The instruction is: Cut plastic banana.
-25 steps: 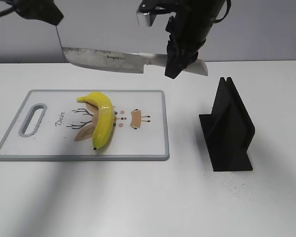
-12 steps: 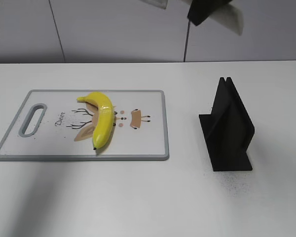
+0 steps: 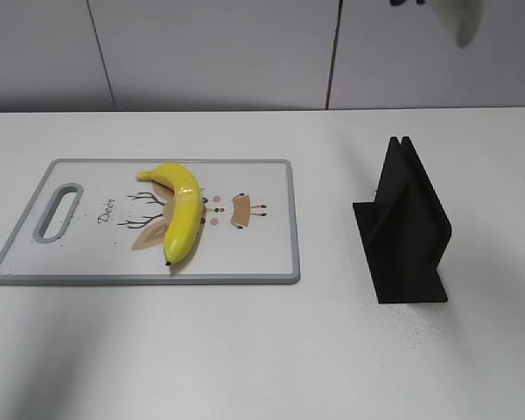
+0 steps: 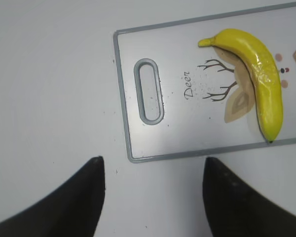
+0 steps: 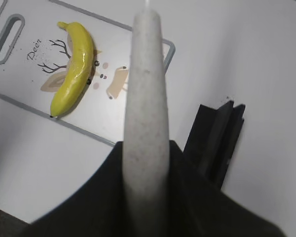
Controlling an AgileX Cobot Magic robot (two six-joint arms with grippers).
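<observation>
Exterior view: a white desk [image 3: 245,350] is seen with a grey-rimmed cutting board [image 3: 271,254] lying flat on its left half. The plastic banana [image 3: 182,214] is laid on the board, roughly in the middle, over the printed deer drawing, stem end toward the back and tip toward the front edge. It looks whole and uncut. A black knife stand [image 3: 407,227] is parked upright well to the right of the board. At the top right corner a pale blurry bit of the knife handle [image 3: 459,19] can just be made out, way up above the desk.

Left wrist view: the board's handle slot and the banana are looked down on from above. The left gripper [image 4: 153,197] is seen as two dark fingers [image 4: 74,205] spread wide apart with nothing between them, held over bare desk just off the board's near edge.

Right wrist view: the right gripper [image 5: 147,163] is clamped on the speckled pale knife handle, which sticks up the middle of the picture. Only a thin bit of the blade itself is shown, edge-on at the top. Below it the banana on the board is seen to the left and the black stand to the right.
</observation>
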